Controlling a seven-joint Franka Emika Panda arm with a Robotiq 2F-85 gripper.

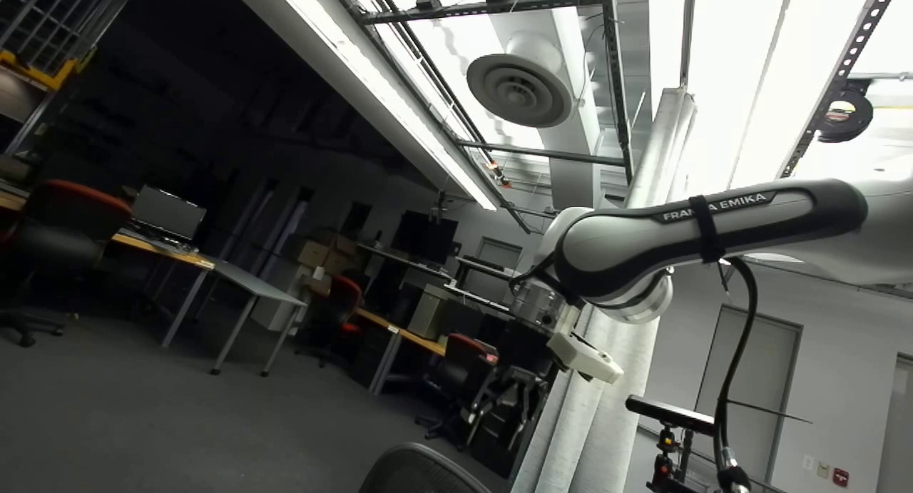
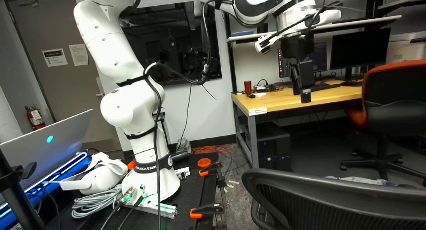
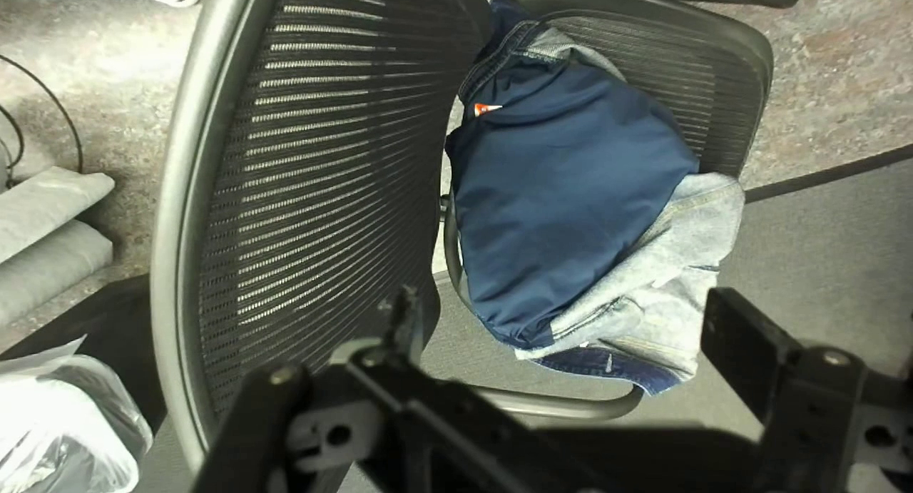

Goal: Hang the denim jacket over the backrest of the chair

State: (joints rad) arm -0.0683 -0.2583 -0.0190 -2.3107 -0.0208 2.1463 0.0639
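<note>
The denim jacket point(image 3: 570, 193) lies crumpled on the chair's mesh seat point(image 3: 663, 72) in the wrist view. Its dark blue lining faces up, and pale denim with a dark blue edge hangs over the seat's side. A small strip of the jacket point(image 2: 359, 180) shows behind the backrest in an exterior view. The chair backrest point(image 3: 321, 172) is a curved grey frame with black mesh; its top shows in both exterior views point(image 2: 332, 203) point(image 1: 424, 471). My gripper point(image 3: 574, 332) is open and empty above the chair, fingers pointing down. It also shows in an exterior view point(image 2: 301, 92).
A chair armrest point(image 3: 563, 405) lies below the gripper. A bag-lined bin point(image 3: 64, 429) stands beside the backrest. A wooden desk point(image 2: 299, 98) with monitors and an orange office chair point(image 2: 396, 97) stand behind the arm. A camera on a stand point(image 1: 670, 414) is near the arm.
</note>
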